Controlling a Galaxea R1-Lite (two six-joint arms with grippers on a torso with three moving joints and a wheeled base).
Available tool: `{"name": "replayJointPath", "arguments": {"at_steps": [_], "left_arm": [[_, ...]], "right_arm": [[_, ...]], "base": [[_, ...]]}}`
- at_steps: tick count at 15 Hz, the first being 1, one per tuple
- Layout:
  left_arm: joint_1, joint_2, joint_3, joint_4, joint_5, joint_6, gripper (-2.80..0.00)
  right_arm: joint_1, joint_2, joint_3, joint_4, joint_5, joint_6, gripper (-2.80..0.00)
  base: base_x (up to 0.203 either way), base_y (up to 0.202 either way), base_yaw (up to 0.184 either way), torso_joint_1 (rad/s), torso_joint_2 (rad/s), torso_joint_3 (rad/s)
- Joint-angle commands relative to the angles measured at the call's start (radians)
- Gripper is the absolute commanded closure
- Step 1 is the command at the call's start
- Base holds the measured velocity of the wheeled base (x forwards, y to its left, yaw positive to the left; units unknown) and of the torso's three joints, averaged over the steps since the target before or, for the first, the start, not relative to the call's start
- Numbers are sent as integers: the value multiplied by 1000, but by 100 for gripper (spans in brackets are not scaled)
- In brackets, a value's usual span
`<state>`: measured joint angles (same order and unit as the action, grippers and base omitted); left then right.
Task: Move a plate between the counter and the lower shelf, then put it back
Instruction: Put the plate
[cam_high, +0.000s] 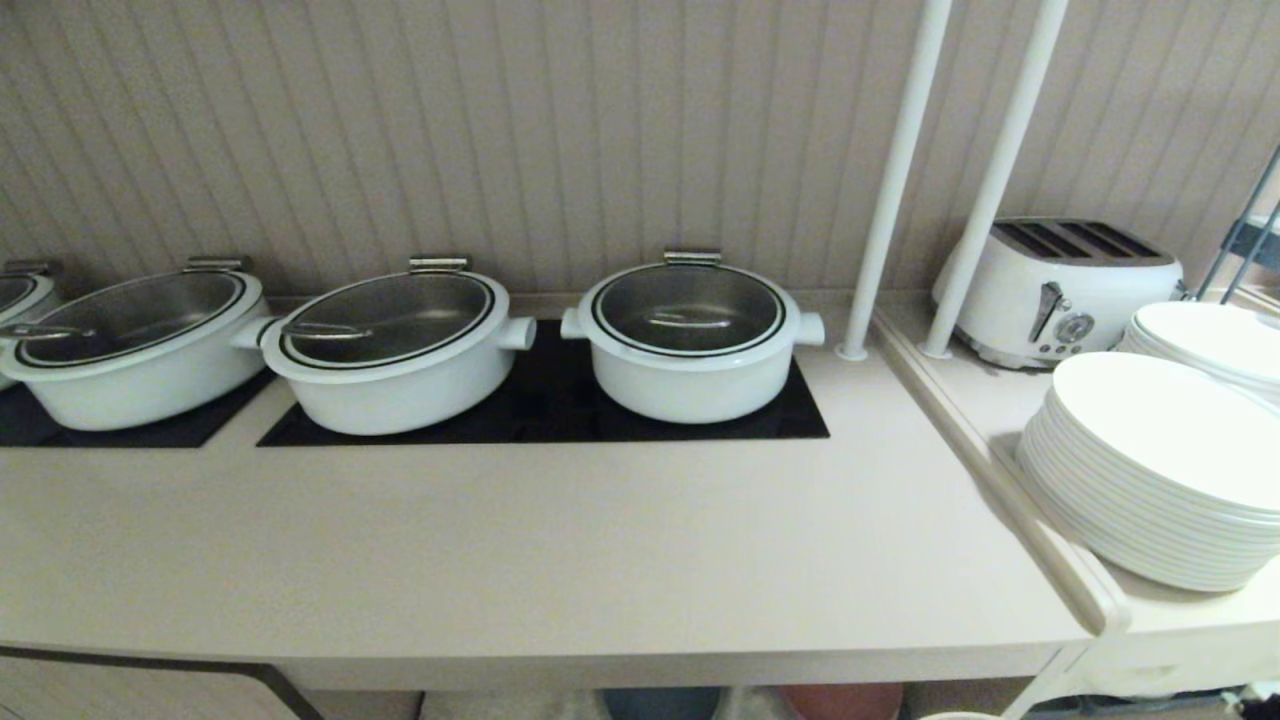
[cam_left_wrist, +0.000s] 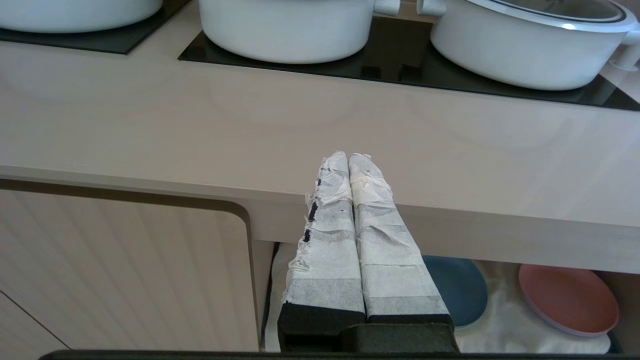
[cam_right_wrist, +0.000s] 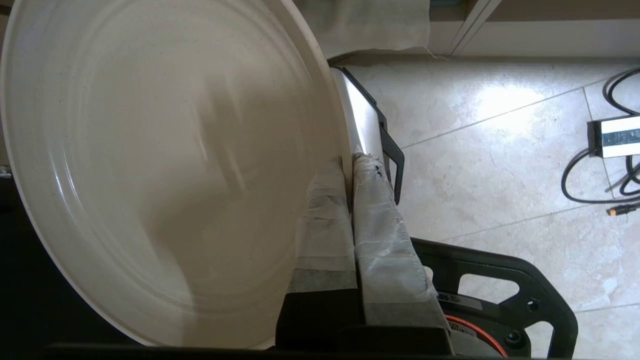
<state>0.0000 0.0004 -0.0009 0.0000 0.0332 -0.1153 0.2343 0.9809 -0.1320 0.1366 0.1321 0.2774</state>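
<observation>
The cream-beige plate (cam_right_wrist: 150, 165) is held face up in the right wrist view, and my right gripper (cam_right_wrist: 350, 160) is shut on its rim, one finger on each side of the wall. Pale floor tiles (cam_right_wrist: 500, 165) lie beyond the plate. Neither the right arm nor the plate shows in the head view. The counter (cam_high: 560, 540) is bare along its front. My left gripper (cam_left_wrist: 348, 157) is shut on nothing and hangs in front of the counter's edge (cam_left_wrist: 200, 200). Below that edge the lower shelf (cam_left_wrist: 505, 325) shows its white cloth floor.
A blue plate (cam_left_wrist: 457, 290) and a pink plate (cam_left_wrist: 567, 300) lie on the lower shelf. Four white pots (cam_high: 690, 335) stand on black hob panels. The side ledge carries stacked white plates (cam_high: 1160, 470), a toaster (cam_high: 1060, 285) and two white poles (cam_high: 890, 180). A power adapter with cables (cam_right_wrist: 617, 137) lies on the floor.
</observation>
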Motion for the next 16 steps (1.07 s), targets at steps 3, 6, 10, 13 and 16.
{"name": "replayJointPath", "arguments": {"at_steps": [3,6,10,13,16], "left_arm": [[0,0,1,0,1,-1,0],[0,0,1,0,1,-1,0],[0,0,-1,0,1,-1,0],[0,0,0,0,1,-1,0],[0,0,-1,0,1,-1,0]], "right_arm": [[0,25,-63,4,1,2,0],[0,91,-121,3,1,0,0],[0,237,-221,-9,1,-1,0],[-10,351,-303,-12,0,-7,0],[-33,455,-395,-18,1,-9,0]], "base": [[0,0,0,0,0,0],[0,0,0,0,0,0],[0,0,0,0,0,0],[0,0,0,0,0,0],[0,0,0,0,0,0]]}}
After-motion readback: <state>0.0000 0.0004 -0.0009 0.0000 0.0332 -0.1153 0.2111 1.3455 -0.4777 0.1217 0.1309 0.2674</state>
